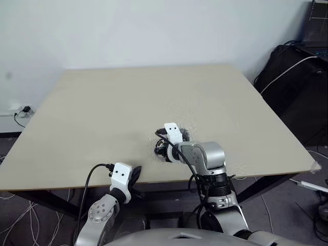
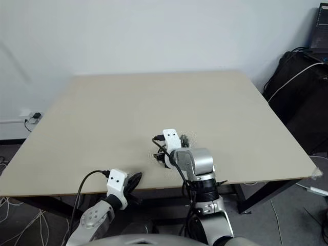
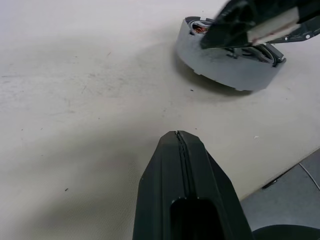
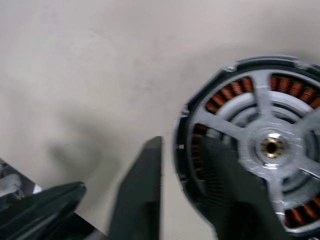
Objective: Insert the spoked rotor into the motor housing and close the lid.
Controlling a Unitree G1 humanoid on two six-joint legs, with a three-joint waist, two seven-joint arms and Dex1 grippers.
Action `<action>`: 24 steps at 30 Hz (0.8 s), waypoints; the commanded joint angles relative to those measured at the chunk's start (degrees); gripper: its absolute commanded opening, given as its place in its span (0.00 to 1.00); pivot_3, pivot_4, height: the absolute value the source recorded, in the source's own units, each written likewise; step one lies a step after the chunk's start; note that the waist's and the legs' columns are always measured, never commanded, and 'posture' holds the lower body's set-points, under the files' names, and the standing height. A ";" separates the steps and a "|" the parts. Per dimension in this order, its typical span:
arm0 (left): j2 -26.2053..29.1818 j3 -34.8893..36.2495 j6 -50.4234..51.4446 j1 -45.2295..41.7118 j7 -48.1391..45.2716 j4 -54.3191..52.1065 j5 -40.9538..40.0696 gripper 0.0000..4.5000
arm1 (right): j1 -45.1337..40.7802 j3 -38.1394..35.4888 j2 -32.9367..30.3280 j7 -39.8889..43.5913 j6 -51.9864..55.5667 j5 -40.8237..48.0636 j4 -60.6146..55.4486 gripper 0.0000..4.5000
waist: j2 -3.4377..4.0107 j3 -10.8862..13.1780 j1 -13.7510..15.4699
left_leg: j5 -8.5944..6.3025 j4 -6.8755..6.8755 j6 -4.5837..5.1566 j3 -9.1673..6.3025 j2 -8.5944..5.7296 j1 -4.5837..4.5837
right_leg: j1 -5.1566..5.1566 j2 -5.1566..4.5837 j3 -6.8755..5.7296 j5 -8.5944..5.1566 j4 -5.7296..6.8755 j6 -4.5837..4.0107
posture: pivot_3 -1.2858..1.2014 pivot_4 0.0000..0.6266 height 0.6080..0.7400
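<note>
- The motor housing is a low round part with a pale grey side wall and a dark rim; seen from above in the right wrist view, a ring of copper-brown windings shows inside it.
- The spoked rotor sits in the housing: broad silver spokes run from a brass-coloured hub out to the rim, and the windings show through the gaps between them.
- The housing rests flat on the beige surface, toward its near edge and a little right of the middle.
- The right hand is bent down over the housing. Its two black fingers stand apart: one is on the bare surface just beside the housing wall, the other lies across the rim and over the windings, so the wall is between them. Whether either finger touches the housing cannot be told.
- In the left wrist view the right hand's dark finger crosses the top of the housing.
- The left hand is at the near edge of the surface, well apart from the housing and to its left. Its fingers are pressed together with only a thin seam between them, and nothing is held.
</note>
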 commanded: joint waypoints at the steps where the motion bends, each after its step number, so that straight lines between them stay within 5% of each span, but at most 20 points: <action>1: 0.05 0.31 -0.54 -0.45 0.13 -1.63 -0.10 0.00 | -1.82 -0.36 5.08 -2.05 -2.41 1.85 0.08 0.43 | 0.02 0.00 -0.18 | 0.01 0.00 0.00 0.00 0.00 0.00 | 0.00 0.01 0.00 0.01 0.01 0.01 | 0.52 0.00 1.00; 10: 0.14 0.30 -0.41 -0.32 0.01 -1.78 -0.19 0.00 | -3.43 -7.98 11.59 -3.10 -1.04 13.76 -2.69 0.43 | 0.04 0.00 -0.34 | 0.13 -0.13 0.21 -0.03 0.02 -0.01 | -0.10 -0.02 0.03 0.16 -0.02 -0.29 | 0.52 0.00 1.00; 17: 0.48 0.32 -0.29 -0.29 -0.40 -1.93 -0.41 0.00 | -6.94 -18.61 14.95 -5.06 -1.63 29.98 -7.06 0.01 | 0.11 0.05 -0.34 | 0.12 -0.15 0.23 -0.04 0.04 -0.03 | -0.10 -0.06 0.03 0.00 -0.04 -0.03 | 0.52 0.00 1.00; 24: 1.06 0.41 0.01 -0.66 -0.98 -1.85 -0.78 0.00 | -7.70 -25.47 13.58 -15.84 -6.87 45.65 -7.64 0.01 | 0.16 0.08 -0.36 | 0.12 -0.16 0.24 -0.04 0.06 -0.04 | -0.10 -0.09 0.05 -0.01 -0.06 -0.03 | 0.52 0.00 1.00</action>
